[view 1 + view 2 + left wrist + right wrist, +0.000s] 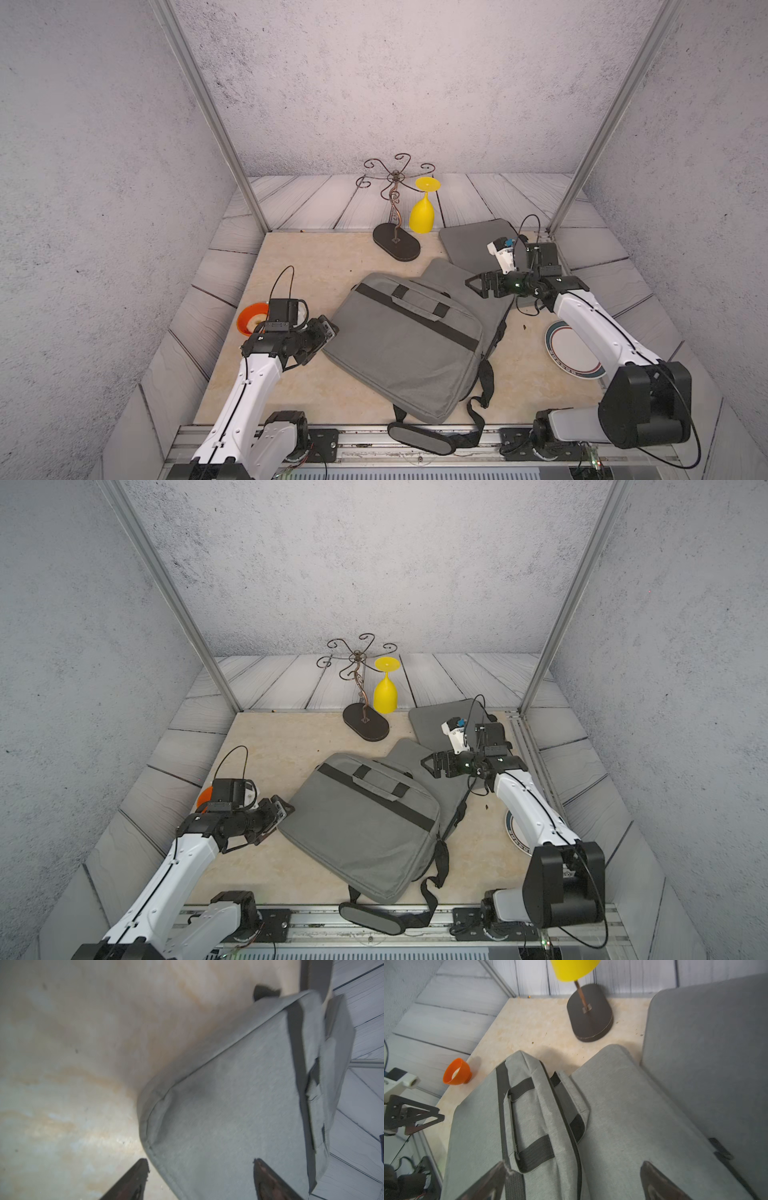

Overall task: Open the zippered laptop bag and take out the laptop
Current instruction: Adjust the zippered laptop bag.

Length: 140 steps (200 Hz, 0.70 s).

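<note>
**Top views.** The laptop bag (403, 345) lies flat and skewed in the middle of the table (311, 266), handle (419, 301) face up. Its shoulder strap (419, 438) trails off the near edge. A paler grey panel (453, 274) of the same cloth shows past the bag's far right side, and I take it for the bag's other half. Beyond that lies a darker grey slab (469, 245). It might be the laptop, but I can't confirm that from here.

The left gripper (328, 330) sits low at the bag's left corner. The right gripper (471, 282) hangs over the place where bag meets panel. The wire stand (395, 245), yellow glass (422, 214), orange cup (249, 316) and plate (569, 353) stand around the edges, apart from the bag.

**Left wrist.** The left gripper (200, 1161) has its fingers spread, with the bag's (239, 1105) corner seam between them. One finger is over bare table and the other over cloth, and nothing is pinched. My read is that it is lined up to nip that corner and keep the soft bag from sliding while the other arm works.

**Right wrist.** The right gripper (573, 1164) is wide open and empty. It looks down on the handle (527, 1126), the panel (623, 1105) and the slab (706, 1053). A dark trim runs along the bag's edge, and I can't tell whether a zip there is undone. The arm seems placed to reach into that seam.
</note>
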Available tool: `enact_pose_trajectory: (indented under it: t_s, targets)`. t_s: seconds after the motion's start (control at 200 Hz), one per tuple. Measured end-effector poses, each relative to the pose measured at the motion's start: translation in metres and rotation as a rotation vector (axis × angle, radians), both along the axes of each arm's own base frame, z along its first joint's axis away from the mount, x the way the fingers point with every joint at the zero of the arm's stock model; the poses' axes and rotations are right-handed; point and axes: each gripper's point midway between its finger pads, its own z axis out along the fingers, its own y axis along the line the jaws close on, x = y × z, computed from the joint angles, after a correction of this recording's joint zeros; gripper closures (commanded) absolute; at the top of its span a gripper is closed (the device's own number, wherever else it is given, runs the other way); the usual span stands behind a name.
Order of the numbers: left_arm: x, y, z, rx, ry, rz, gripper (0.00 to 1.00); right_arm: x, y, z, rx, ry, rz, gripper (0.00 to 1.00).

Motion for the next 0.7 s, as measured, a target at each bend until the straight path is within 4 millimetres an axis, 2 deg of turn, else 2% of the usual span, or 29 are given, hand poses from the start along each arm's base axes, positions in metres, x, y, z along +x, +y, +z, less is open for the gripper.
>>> enact_pose_trajectory:
  t_s: [0.11,0.205,0.345,0.4,0.605,0.701]
  targets:
    - [-0.012,-0.005,-0.014,-0.026,0.064,0.013,0.25,-0.006,0.016,-0.012,-0.026,0.066,0.067,0.02]
    - [-0.019,-0.012,-0.027,-0.055,0.098,0.020,0.33,-0.009,0.029,-0.023,-0.038,0.113,0.118,0.06]
    - [-0.032,-0.024,-0.047,-0.084,0.152,0.016,0.39,-0.013,0.044,-0.038,-0.047,0.182,0.186,0.09]
    - [-0.033,-0.027,-0.048,-0.093,0.154,0.021,0.49,-0.014,0.049,-0.043,-0.059,0.199,0.212,0.09]
    - [-0.028,-0.032,-0.044,-0.111,0.121,0.029,0.72,-0.024,0.072,-0.068,-0.116,0.263,0.324,0.12]
    - [-0.026,-0.034,-0.046,-0.119,0.135,0.028,0.89,-0.027,0.080,-0.079,-0.147,0.286,0.364,0.15]
